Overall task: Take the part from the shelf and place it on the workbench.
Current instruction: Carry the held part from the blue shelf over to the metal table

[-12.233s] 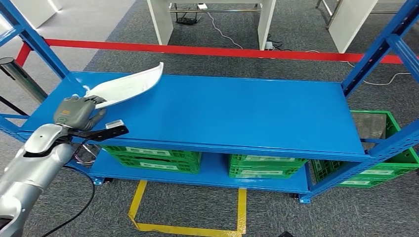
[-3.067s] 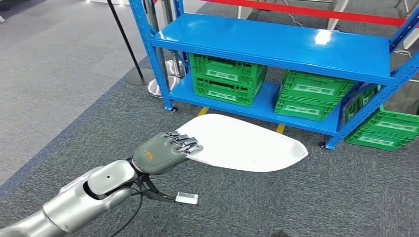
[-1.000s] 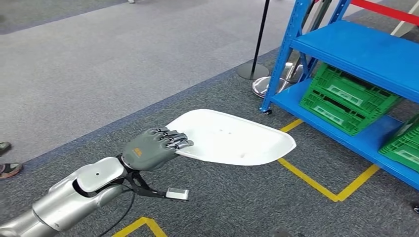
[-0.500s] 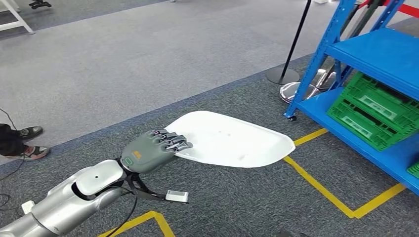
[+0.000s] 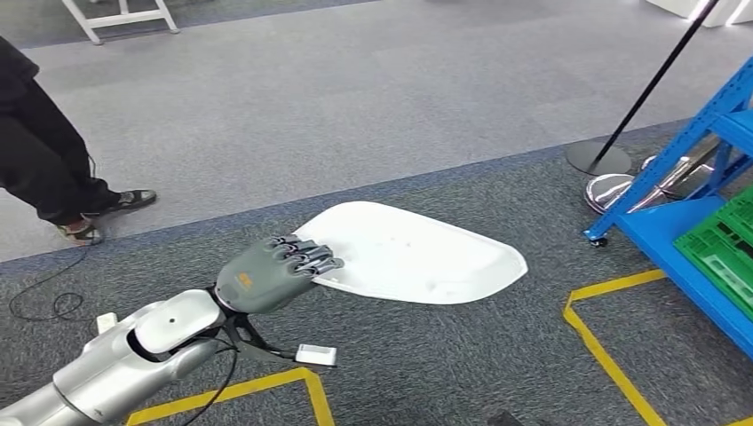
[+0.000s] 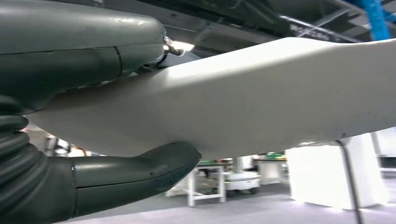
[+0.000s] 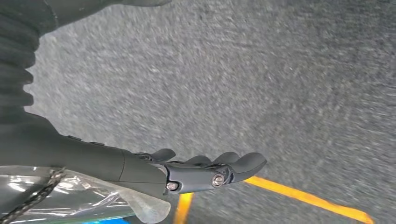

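Observation:
My left hand (image 5: 268, 275) grips one end of a white, flat, curved plastic part (image 5: 417, 256) and holds it level above the grey carpet. The left wrist view shows the underside of the part (image 6: 261, 93) clamped between the thumb (image 6: 140, 170) below and the fingers (image 6: 84, 51) above. My right hand (image 7: 187, 170) hangs over the carpet holding nothing, its fingers slightly curled and apart. The blue shelf (image 5: 701, 240) stands at the right edge of the head view.
A person's legs and shoes (image 5: 53, 169) stand at the far left, with a cable on the floor. A stanchion pole and base (image 5: 599, 158) stand beside the shelf. Green crates (image 5: 733, 253) sit on its lower level. Yellow floor tape (image 5: 613, 355) marks the carpet.
The camera has swung left: the shelf has slid toward the right edge and a person's legs have come into view at the left. My left hand keeps the part the same way.

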Tool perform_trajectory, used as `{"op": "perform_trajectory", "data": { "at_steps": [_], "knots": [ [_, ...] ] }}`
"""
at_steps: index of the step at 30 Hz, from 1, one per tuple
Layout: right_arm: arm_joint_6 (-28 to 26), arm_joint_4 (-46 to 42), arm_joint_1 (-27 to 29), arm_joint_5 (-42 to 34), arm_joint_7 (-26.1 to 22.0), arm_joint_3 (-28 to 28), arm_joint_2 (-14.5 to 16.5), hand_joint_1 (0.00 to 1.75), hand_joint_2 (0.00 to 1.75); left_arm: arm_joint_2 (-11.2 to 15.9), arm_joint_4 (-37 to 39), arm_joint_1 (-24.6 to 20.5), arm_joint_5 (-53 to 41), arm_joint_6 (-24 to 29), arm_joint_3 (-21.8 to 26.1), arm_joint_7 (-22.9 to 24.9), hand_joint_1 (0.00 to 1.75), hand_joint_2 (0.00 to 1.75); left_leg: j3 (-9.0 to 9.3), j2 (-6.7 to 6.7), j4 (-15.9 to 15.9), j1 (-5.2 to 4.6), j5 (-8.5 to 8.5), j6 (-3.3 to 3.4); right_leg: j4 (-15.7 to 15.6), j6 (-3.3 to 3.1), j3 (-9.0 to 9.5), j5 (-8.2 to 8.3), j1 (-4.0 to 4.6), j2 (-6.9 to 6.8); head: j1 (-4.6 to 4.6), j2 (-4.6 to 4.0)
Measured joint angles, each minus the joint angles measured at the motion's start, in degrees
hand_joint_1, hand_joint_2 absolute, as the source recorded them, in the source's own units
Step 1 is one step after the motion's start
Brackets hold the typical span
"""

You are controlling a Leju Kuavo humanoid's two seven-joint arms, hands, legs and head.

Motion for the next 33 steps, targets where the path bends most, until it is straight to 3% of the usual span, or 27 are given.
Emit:
{"op": "perform_trajectory", "data": {
  "at_steps": [1,3,4,6,7,9,10,11,12,14,16,18,19,20,22,23,24,25,26,27,29,31,33],
  "knots": [
    [-0.16,0.01,0.13,0.03,0.01,0.00,-0.03,0.00,1.75,0.03,-0.01,0.13,-0.02,0.07,0.01,0.07,1.75,1.75,-0.25,-0.66,0.16,0.09,0.02,-0.38,-0.78,-0.13,0.53,-0.15,0.01,0.57,0.01,0.01],
    [-0.57,0.01,0.34,0.10,0.02,0.00,-0.07,0.00,1.75,0.23,-0.02,0.56,-0.05,0.19,0.04,0.22,1.75,1.75,-0.55,-1.81,0.13,0.27,0.21,-1.04,-1.02,-0.60,0.90,-0.11,0.09,-0.59,0.01,0.02],
    [-0.75,0.00,0.39,0.13,0.00,0.00,-0.15,0.00,1.75,0.35,-0.03,0.72,-0.07,0.27,0.07,0.28,1.75,1.75,-0.70,-1.26,0.45,0.21,-0.02,-1.32,-1.17,-0.93,1.12,-0.07,0.05,-1.28,-0.09,0.02],
    [-1.07,-0.01,0.45,0.14,-0.04,-0.01,-0.37,0.00,1.75,0.49,-0.05,0.66,-0.15,0.39,0.12,0.43,1.75,1.75,-2.20,1.80,3.90,0.07,-1.98,-1.81,-1.54,-1.60,1.62,-0.07,-0.02,-2.83,-0.53,0.00],
    [-1.19,-0.01,0.54,0.07,-0.04,-0.02,-0.55,0.00,1.75,0.47,-0.06,0.58,-0.25,0.44,0.15,0.55,1.75,1.75,-3.79,3.72,7.41,0.08,-3.65,-2.06,-1.58,-1.89,1.81,-0.20,0.15,-3.63,-0.74,0.00],
    [-1.33,-0.01,0.81,-0.19,-0.04,-0.05,-0.88,0.00,1.75,0.45,-0.06,0.62,-0.50,0.43,0.20,0.81,1.75,1.75,-7.24,5.35,14.55,0.38,-6.30,-2.39,-1.58,-2.20,2.03,-0.46,0.43,-5.34,-0.84,0.01],
    [-1.37,-0.01,0.92,-0.30,-0.05,-0.08,-1.01,0.00,1.75,0.45,-0.06,0.71,-0.58,0.42,0.22,0.90,1.75,1.75,-8.02,5.61,16.08,0.48,-6.35,-2.44,-1.58,-2.24,2.13,-0.59,0.50,-6.17,-0.86,0.02],
    [-1.40,-0.01,0.99,-0.37,-0.08,-0.10,-1.13,0.00,1.75,0.45,-0.06,0.78,-0.63,0.42,0.26,0.97,1.75,1.75,-7.67,5.76,15.29,0.52,-5.31,-2.40,-1.58,-2.21,2.26,-0.72,0.54,-6.93,-0.87,0.02],
    [-1.48,-0.01,1.01,-0.40,-0.15,-0.12,-1.19,0.00,1.75,0.45,-0.06,0.82,-0.71,0.42,0.33,1.08,1.75,1.75,-6.20,6.16,12.34,0.48,-3.43,-2.24,-1.58,-2.14,2.46,-0.88,0.57,-7.64,-0.87,0.02],
    [-1.73,-0.01,1.03,-0.45,-0.51,-0.17,-1.24,0.00,1.75,0.46,-0.09,0.78,-0.94,0.41,0.60,1.34,1.75,1.75,-2.24,8.60,4.52,-0.09,-0.39,-1.61,-1.58,-1.79,2.89,-1.28,0.72,-8.92,-0.88,0.01],
    [-1.93,-0.01,1.16,-0.54,-0.83,-0.23,-1.24,0.00,1.75,0.50,-0.20,0.82,-1.10,0.43,1.00,1.67,1.75,1.75,-0.35,10.37,0.48,-0.84,0.14,-0.90,-1.69,-1.26,3.15,-1.61,0.93,-10.12,-0.85,0.01],
    [-1.97,-0.01,1.39,-0.48,-0.89,-0.28,-1.21,0.00,1.75,0.74,-0.33,1.29,-1.14,0.45,1.37,2.06,1.75,1.75,-0.28,9.37,-0.06,-1.07,0.02,-0.27,-2.00,-0.69,3.53,-1.85,0.97,-11.38,-0.84,0.02],
    [-2.01,-0.01,1.48,-0.36,-0.90,-0.28,-1.21,0.00,1.75,0.89,-0.44,1.70,-1.17,0.51,1.49,2.24,1.75,1.75,-0.09,8.64,-0.48,-0.97,0.17,0.04,-1.91,-0.41,3.63,-2.18,0.89,-10.96,-0.76,0.02],
    [-2.14,-0.01,1.60,-0.22,-0.88,-0.28,-1.20,0.00,1.75,1.07,-0.55,2.05,-1.21,0.60,1.56,2.38,1.75,1.75,0.14,7.95,-0.87,-0.79,0.34,0.39,-1.07,-0.18,3.35,-2.86,0.80,-9.65,-0.71,0.02],
    [-2.45,0.02,2.04,0.03,-0.84,-0.26,-1.22,0.00,1.75,1.29,-0.74,2.56,-1.26,0.79,1.60,2.50,1.75,1.75,0.46,6.65,-1.38,-0.45,0.58,0.97,4.30,0.09,0.73,-5.61,0.64,-5.97,-0.51,0.01],
    [-2.60,0.04,2.41,0.10,-0.75,-0.25,-1.22,0.00,1.75,1.39,-0.77,2.72,-1.27,0.85,1.61,2.51,1.75,1.75,0.46,5.89,-1.38,-0.41,0.58,1.14,8.34,0.16,-1.40,-7.23,0.62,-4.91,-0.47,0.00],
    [-2.69,0.08,2.80,0.14,-0.69,-0.24,-1.25,0.00,1.75,1.44,-0.78,2.97,-1.26,0.89,1.60,2.52,1.75,1.75,0.46,5.03,-1.36,-0.41,0.56,1.22,12.00,0.25,-3.55,-8.32,0.61,-4.55,-0.42,0.00],
    [-2.82,0.12,3.15,0.15,-0.63,-0.25,-1.28,0.00,1.75,1.49,-0.78,3.22,-1.26,0.93,1.60,2.53,1.75,1.75,0.48,4.12,-1.33,-0.40,0.54,1.23,14.10,0.33,-5.10,-8.38,0.60,-4.45,-0.42,0.01],
    [-2.97,0.15,3.37,0.15,-0.61,-0.27,-1.33,0.00,1.75,1.56,-0.77,3.41,-1.23,0.96,1.60,2.53,1.75,1.75,0.50,3.21,-1.27,-0.36,0.50,1.20,14.07,0.39,-5.69,-7.28,0.57,-4.39,-0.41,0.01],
    [-3.16,0.16,3.47,0.15,-0.64,-0.29,-1.39,0.00,1.75,1.62,-0.77,3.51,-1.18,0.98,1.61,2.52,1.75,1.75,0.54,2.34,-1.14,-0.27,0.43,1.09,11.66,0.43,-5.12,-5.12,0.50,-4.13,-0.42,0.01],
    [-3.54,0.18,3.49,0.15,-0.74,-0.33,-1.50,0.00,1.75,1.71,-0.77,3.49,-1.06,1.01,1.66,2.50,1.75,1.75,0.47,0.82,-0.57,-0.11,0.10,0.58,3.82,0.53,-2.14,-0.88,0.18,-2.02,-0.39,0.01],
    [-3.77,0.22,3.50,0.14,-0.80,-0.37,-1.56,0.00,1.75,1.83,-0.77,3.47,-0.99,1.07,1.76,2.48,1.75,1.75,0.08,-0.55,0.01,0.05,-0.15,-0.16,-0.64,0.33,0.11,0.33,0.02,-0.14,-0.40,0.01],
    [-3.85,0.25,3.55,0.13,-0.82,-0.39,-1.59,0.00,1.75,2.04,-0.76,3.51,-0.96,1.15,1.85,2.46,1.75,1.75,-0.24,-1.85,0.04,0.29,-0.01,-0.90,-1.01,-0.30,0.73,0.10,0.24,-0.67,-0.43,0.02]
  ]
}}
